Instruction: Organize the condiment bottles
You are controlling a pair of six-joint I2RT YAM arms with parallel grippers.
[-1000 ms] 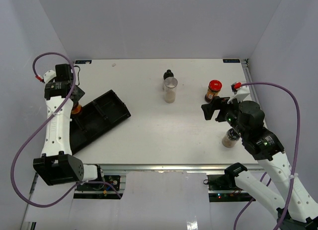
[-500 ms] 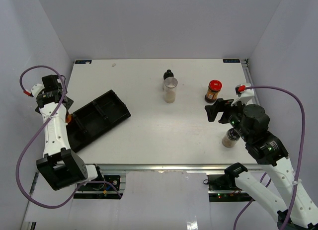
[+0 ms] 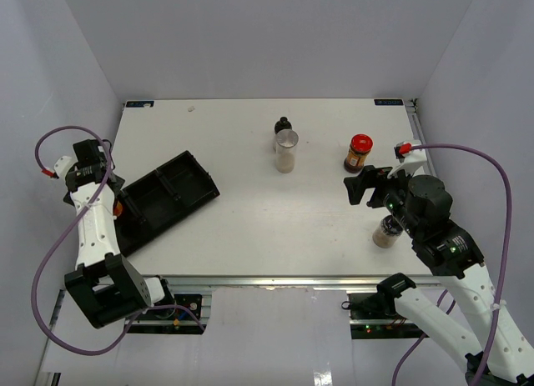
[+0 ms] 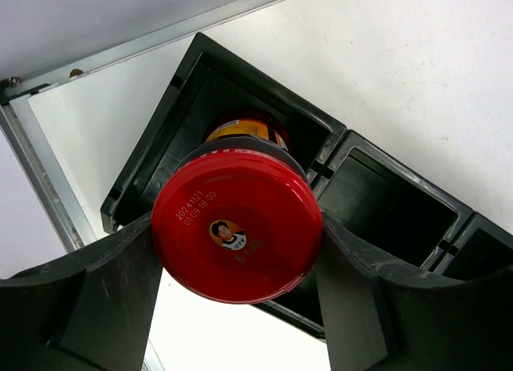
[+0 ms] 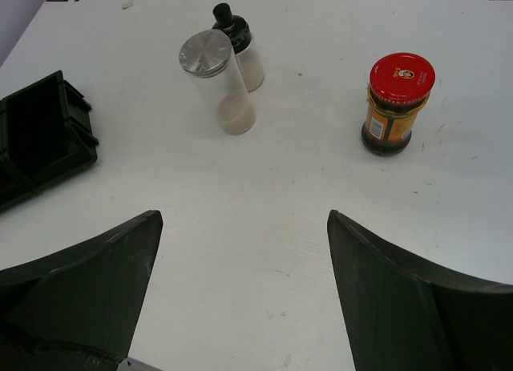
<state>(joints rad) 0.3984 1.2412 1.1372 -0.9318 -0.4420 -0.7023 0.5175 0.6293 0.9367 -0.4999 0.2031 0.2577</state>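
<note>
Pinching the red-capped jar (image 4: 236, 223), the left gripper (image 4: 236, 283) has shifted to the end compartment of the black tray (image 4: 385, 203), so placement appears next. The right gripper (image 5: 242, 219), spread, waits far from the tray.

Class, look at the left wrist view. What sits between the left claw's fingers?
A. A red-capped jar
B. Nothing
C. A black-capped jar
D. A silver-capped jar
A: the red-capped jar fills the gap in the left claw, with a finger pressed against each side of its cap, in front of the black tray.
</note>
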